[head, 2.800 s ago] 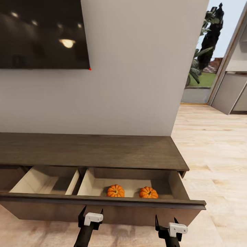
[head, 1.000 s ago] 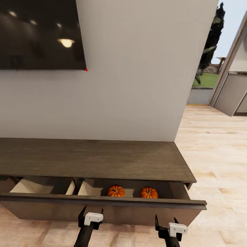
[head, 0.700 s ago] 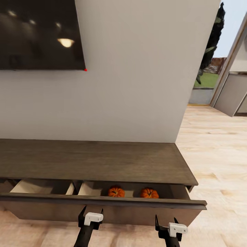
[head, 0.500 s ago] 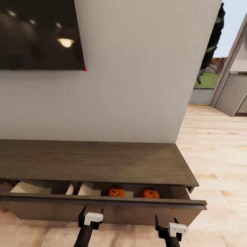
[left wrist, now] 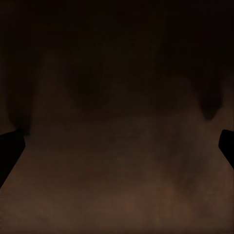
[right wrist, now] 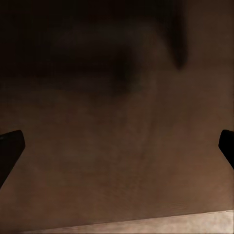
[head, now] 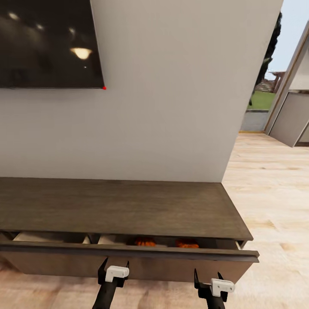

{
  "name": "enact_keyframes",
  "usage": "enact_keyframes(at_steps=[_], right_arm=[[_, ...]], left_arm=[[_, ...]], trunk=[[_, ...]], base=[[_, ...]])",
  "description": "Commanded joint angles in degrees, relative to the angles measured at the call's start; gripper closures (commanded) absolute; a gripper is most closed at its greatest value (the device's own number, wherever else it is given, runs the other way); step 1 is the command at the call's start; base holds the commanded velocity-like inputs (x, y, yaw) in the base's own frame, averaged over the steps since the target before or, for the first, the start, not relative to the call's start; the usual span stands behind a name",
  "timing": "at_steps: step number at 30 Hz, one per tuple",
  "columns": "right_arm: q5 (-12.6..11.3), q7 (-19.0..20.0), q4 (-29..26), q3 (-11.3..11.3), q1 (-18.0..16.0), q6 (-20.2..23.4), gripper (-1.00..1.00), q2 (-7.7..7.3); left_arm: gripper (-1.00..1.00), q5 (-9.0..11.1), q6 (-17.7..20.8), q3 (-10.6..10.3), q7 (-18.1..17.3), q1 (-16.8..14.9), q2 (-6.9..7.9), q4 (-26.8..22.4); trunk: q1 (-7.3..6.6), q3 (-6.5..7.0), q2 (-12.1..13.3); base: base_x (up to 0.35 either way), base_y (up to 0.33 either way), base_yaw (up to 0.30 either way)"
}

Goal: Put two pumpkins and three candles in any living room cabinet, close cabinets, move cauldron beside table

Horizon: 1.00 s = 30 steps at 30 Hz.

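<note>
From the head view, the long dark cabinet has its drawer open only by a narrow slit, and both pumpkins sit inside it, just their orange tops peeking out. The left claw and right claw both stand spread and empty against the drawer front (apparently to push it). No candles or cauldron are in sight, so I'd judge the pumpkins done, the drawer nearly closed, and the rest pending. The left wrist view shows dark brown wood close up; the right wrist view shows the same, with pale floor at one edge.
</note>
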Motion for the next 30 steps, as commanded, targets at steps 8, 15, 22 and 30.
enact_keyframes(at_steps=[8, 15, 22, 30], right_arm=[[-0.21, -0.47, 0.02, 0.48, -0.05, -0.15, -1.0, -0.02], [-0.2, -0.47, 0.02, 0.48, -0.05, -0.14, -1.0, -0.02], [-0.2, -0.47, 0.02, 0.48, -0.05, -0.15, -1.0, -0.02], [-0.2, -0.47, 0.02, 0.48, -0.05, -0.14, -1.0, -0.02]], left_arm=[[-1.0, 0.43, -0.2, -0.47, 0.32, -0.06, 0.01, 0.04], [-1.0, 0.44, -0.2, -0.47, 0.32, -0.06, 0.01, 0.04], [-1.0, 0.44, -0.2, -0.47, 0.32, -0.06, 0.01, 0.04], [-1.0, 0.45, -0.2, -0.47, 0.32, -0.05, 0.01, 0.04]], trunk=[[0.0, -0.04, -0.02], [0.0, -0.04, -0.02], [0.0, -0.04, -0.02], [0.0, -0.04, -0.02]], base=[[0.035, 0.0, 0.0], [0.091, 0.0, 0.0], [0.01, 0.0, 0.0], [0.013, 0.0, 0.0]])
